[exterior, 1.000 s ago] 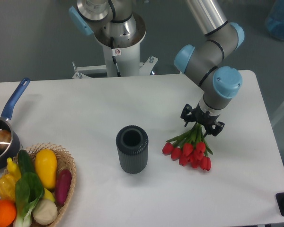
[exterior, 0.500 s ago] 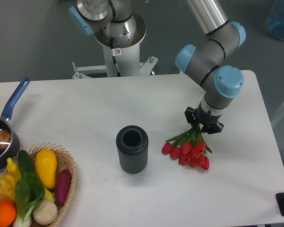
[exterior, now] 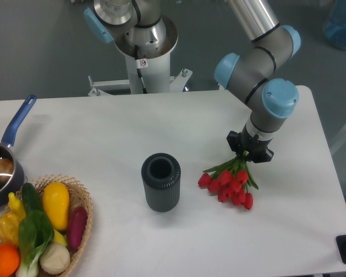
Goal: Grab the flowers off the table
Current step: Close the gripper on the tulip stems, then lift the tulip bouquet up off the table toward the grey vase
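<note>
Since a second ago the gripper [exterior: 249,151] has drawn its jaws in from a wider spread and now pinches the green stems of the flowers [exterior: 230,182], and the bunch has tightened and swung a little, its red heads sitting closer under the wrist. The tulip heads hang low over the table [exterior: 104,133] on its right half; whether they rest on it or are just clear of it cannot be told. The arm comes down from the upper right in grey segments with light blue caps. To the left of the flowers, well apart from them, a dark ribbed vase [exterior: 161,182] stands upright with its mouth open. At the front left corner a wicker basket [exterior: 83,222] holds vegetables and fruit, a yellow squash and an orange among them. Behind the basket a dark saucepan [exterior: 0,173] with a blue handle sits at the left edge. The tabletop is white and flat with rounded corners. Behind it stands a white robot pedestal [exterior: 144,60] against a grey floor.
</note>
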### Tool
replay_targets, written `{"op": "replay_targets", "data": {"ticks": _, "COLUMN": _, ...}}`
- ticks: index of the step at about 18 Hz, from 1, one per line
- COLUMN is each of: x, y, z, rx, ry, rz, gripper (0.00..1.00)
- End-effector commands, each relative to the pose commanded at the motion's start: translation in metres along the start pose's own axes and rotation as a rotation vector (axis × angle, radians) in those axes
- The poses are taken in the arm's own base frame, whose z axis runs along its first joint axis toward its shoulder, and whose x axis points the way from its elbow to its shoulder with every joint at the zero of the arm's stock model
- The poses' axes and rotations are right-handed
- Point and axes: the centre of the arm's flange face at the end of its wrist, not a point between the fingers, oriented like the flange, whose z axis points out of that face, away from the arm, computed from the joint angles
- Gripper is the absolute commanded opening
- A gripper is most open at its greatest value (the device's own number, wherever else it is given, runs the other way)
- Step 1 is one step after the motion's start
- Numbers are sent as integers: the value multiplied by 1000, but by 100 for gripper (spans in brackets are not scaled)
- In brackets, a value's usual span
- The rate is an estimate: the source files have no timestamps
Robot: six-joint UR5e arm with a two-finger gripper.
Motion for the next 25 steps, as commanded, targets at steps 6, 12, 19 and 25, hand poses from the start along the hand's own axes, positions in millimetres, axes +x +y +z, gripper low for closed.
{"op": "replay_targets", "data": {"ticks": 6, "x": 4, "y": -26, "z": -70, "rx": 159, "ry": -83, "rz": 28, "gripper": 23}}
{"op": "replay_targets", "data": {"ticks": 12, "x": 10, "y": -52, "z": -125, "rx": 404, "ry": -100, "rz": 58, "gripper": 23}}
{"op": "replay_targets", "data": {"ticks": 19, "x": 15, "y": -64, "z": -158, "rx": 597, "ry": -86, "rz": 87, "gripper": 23}}
{"op": "replay_targets", "data": {"ticks": 25, "x": 21, "y": -66, "z": -177, "rx": 680, "ry": -82, "rz": 98, "gripper": 23}}
